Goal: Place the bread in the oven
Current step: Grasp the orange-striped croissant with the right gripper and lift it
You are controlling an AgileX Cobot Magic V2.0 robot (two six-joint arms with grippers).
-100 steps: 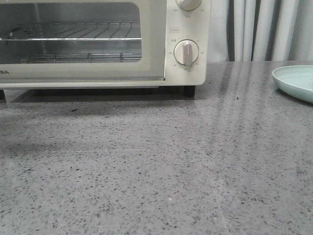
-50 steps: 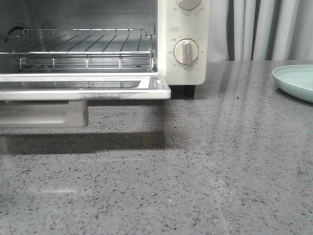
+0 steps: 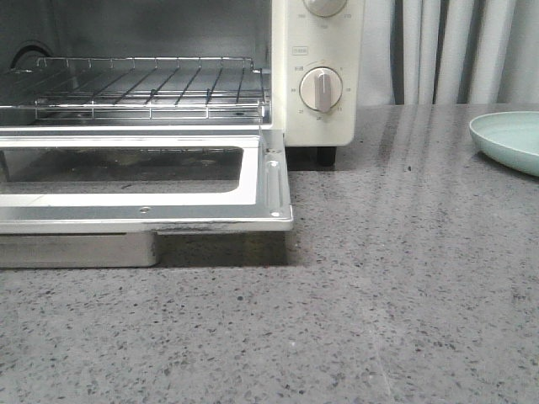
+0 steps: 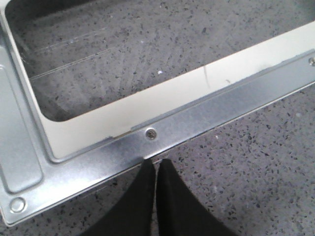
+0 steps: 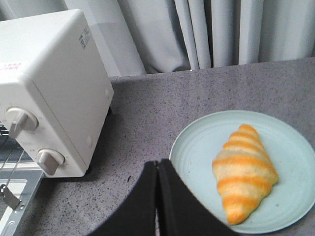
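Note:
The cream-white oven (image 3: 320, 76) stands at the back left with its glass door (image 3: 143, 210) dropped flat and its wire rack (image 3: 143, 84) showing. It also shows in the right wrist view (image 5: 54, 88). The bread (image 5: 244, 169), a golden-brown croissant, lies on a pale green plate (image 5: 197, 147) right of the oven. My left gripper (image 4: 156, 163) is shut and empty, its tips at the metal front edge of the door (image 4: 187, 123). My right gripper (image 5: 157, 164) is shut and empty, above the counter just beside the plate's rim. Neither gripper shows in the front view.
The plate's edge (image 3: 509, 139) shows at the far right of the front view. Grey curtains (image 3: 455, 50) hang behind the speckled grey counter (image 3: 379, 295). The oven's dials (image 3: 321, 89) face forward on its right panel.
The oven door has swung down from shut to fully open and flat. The wire rack is now exposed.

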